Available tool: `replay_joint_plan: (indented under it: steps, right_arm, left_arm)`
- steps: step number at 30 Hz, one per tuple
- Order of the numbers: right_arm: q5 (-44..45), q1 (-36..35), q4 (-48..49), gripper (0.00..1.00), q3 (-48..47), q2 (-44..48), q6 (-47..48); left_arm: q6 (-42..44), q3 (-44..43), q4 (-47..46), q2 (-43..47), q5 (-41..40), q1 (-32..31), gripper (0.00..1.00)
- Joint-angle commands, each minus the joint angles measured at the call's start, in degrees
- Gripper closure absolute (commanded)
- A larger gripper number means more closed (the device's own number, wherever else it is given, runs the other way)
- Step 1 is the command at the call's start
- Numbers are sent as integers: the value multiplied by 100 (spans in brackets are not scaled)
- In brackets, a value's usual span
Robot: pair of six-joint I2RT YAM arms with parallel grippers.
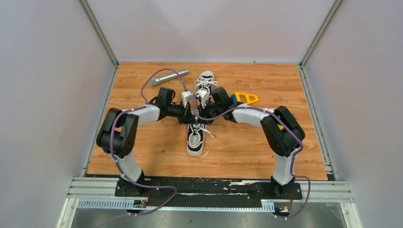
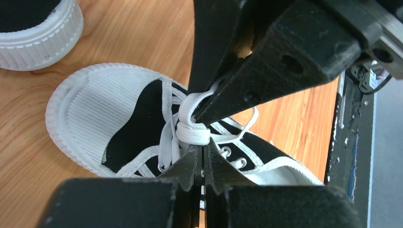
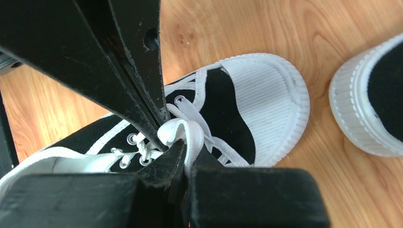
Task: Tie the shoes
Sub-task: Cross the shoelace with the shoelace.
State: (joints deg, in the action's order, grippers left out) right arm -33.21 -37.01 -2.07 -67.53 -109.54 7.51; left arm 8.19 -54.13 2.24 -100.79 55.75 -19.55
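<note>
Top view: the two shoes sit in a line mid-table (image 1: 142,152), the far shoe (image 1: 206,81) beyond the near shoe (image 1: 195,137). The left claw (image 1: 189,100) and right claw (image 1: 203,97) meet right over where they almost touch.

Left wrist: the left claw's fingers are pressed together on a white lace (image 2: 192,134) over the near shoe's tongue.

Right wrist: the right claw is pinching that same lace loop too, basically tip to tip with the other one.
</note>
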Motion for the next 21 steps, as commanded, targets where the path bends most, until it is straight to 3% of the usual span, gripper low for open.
replay_joint_plan:
  steps: [1, 6, 21]
  right_arm:
    - [625, -163, 151, 100, 88, 548, -584]
    - [542, -167, -224, 99, 169, 746, -594]
    - [134, -158, -782, 73, 151, 795, -484]
  left_arm:
    - [-350, 51, -555, 323, -663, -127, 100]
    - [-490, 140, -682, 346, -891, -194, 100]
    - [-625, 241, -891, 405, -993, -269, 100]
